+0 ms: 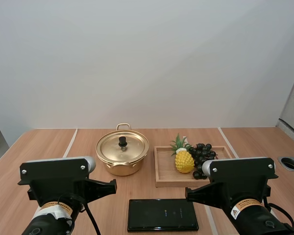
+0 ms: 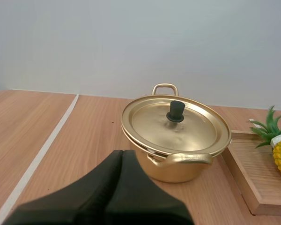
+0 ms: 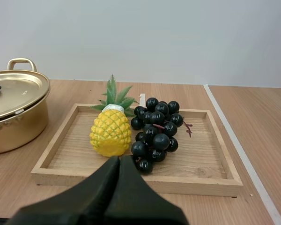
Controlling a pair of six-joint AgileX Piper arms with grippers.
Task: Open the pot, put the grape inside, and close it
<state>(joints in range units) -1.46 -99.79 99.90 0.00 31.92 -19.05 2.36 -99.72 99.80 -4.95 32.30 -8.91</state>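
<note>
High view, step: none of the task is done yet, as I judge it. The lid (image 1: 122, 146) sits on the gold pot (image 1: 121, 164), so opening comes first.
High view, layout: the pot stands on the counter (image 1: 49, 147), just beside the wooden tray (image 1: 160, 177). The grapes (image 1: 202, 155) lie in that tray, touching a toy pineapple (image 1: 184, 160). A flat black slab (image 1: 161, 214) lies nearer me, between my left arm (image 1: 56, 180) and my right arm (image 1: 240, 177). Both arms hang back, well apart from pot and tray.
Left wrist view, pincer: my left pincer (image 2: 123, 153) is closed to one dark wedge, holding nothing and touching nothing.
Left wrist view, target: the lid's black knob (image 2: 175, 111) stands upright at the lid's centre, ahead of the tips. One pot handle faces me and one is on the far side.
Left wrist view, next move: I would have to part the fingers, come over the knob, pinch it and lift straight up. The knob looks small, so a slightly off-centre grip could slip.
Right wrist view, pincer: my right pincer (image 3: 119, 160) is likewise pressed together and empty, short of the tray's near rim.
Right wrist view, grapes: the dark bunch rests against the pineapple's side, towards the tray's middle. Picking it calls for a wide opening and an approach that does not nudge the pineapple.
</note>
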